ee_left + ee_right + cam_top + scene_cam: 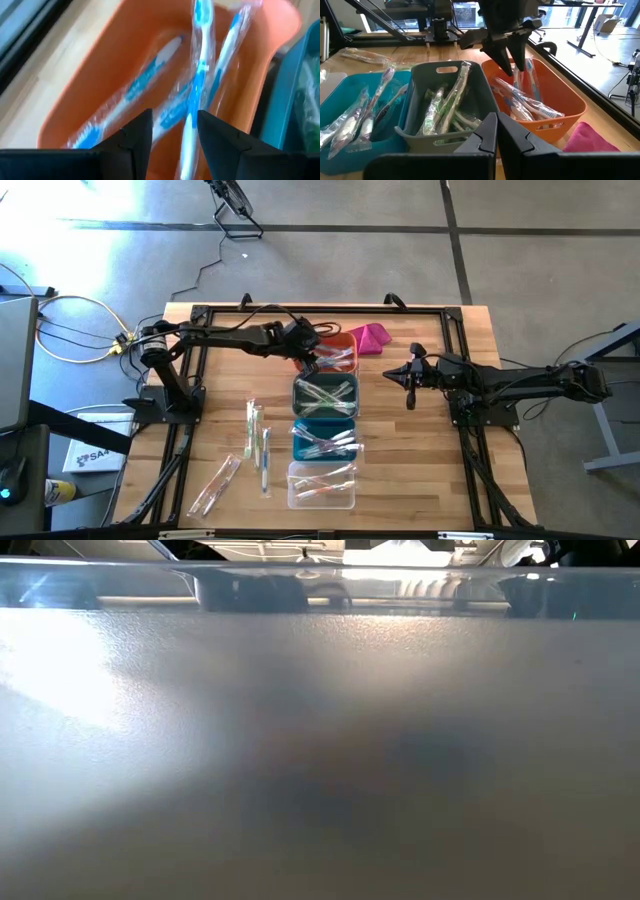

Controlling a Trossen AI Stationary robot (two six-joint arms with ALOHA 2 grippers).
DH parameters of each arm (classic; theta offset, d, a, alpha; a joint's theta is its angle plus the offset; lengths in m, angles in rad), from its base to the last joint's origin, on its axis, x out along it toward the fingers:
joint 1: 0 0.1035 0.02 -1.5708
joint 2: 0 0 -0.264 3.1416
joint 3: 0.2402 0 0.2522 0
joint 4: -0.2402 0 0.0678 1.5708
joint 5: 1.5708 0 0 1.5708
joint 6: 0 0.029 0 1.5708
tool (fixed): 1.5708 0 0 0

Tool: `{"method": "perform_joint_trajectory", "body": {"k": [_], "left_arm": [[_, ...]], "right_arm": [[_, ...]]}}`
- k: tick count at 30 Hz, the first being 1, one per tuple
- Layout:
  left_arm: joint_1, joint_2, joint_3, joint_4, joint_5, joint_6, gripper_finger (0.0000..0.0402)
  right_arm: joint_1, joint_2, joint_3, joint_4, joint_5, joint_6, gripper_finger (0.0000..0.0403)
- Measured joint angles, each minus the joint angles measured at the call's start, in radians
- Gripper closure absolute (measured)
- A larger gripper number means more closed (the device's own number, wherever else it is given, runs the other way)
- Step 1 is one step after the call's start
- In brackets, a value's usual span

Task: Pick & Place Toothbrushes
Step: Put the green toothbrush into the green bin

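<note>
Four bins in a row on my surface (440, 480): orange bin (555, 107), grey bin (445, 100), teal bin (350, 107), clear bin (322, 485).

Orange holds blue toothbrushes (150, 75), at least three; grey holds green toothbrushes (442, 112); teal holds pale-wrapped ones, count unclear.

My left pincer (172, 132) hangs over the orange bin, fingers spread, a blue toothbrush (197, 80) standing between them; contact unclear.

Loose wrapped brushes (255, 442) lie left of the bins, about five.

Right pincer (496, 135) pressed together, right of the bins.

Robotics lab: framed wooden table (470, 340), concrete floor (540, 260), cables (70, 330).
</note>
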State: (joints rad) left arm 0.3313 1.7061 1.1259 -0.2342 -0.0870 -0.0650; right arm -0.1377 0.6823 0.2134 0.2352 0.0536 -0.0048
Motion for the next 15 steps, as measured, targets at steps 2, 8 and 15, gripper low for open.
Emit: {"method": "perform_joint_trajectory", "body": {"k": [2, 8, 15], "left_arm": [[-0.004, 0.000, 0.000, -0.028, 0.000, -0.001, 0.0250], [-0.031, 0.000, 0.000, -0.038, -0.001, -0.019, 0.0271], [-0.085, -0.022, 0.000, -0.044, -0.020, 0.012, 0.0341]], "right_arm": [[0.000, 0.000, 0.000, 0.000, 0.000, 0.000, 0.0398], [0.000, 0.000, 0.000, 0.000, 0.000, 0.000, 0.0398], [0.000, 0.000, 0.000, 0.000, -0.003, 0.000, 0.0398]]}}
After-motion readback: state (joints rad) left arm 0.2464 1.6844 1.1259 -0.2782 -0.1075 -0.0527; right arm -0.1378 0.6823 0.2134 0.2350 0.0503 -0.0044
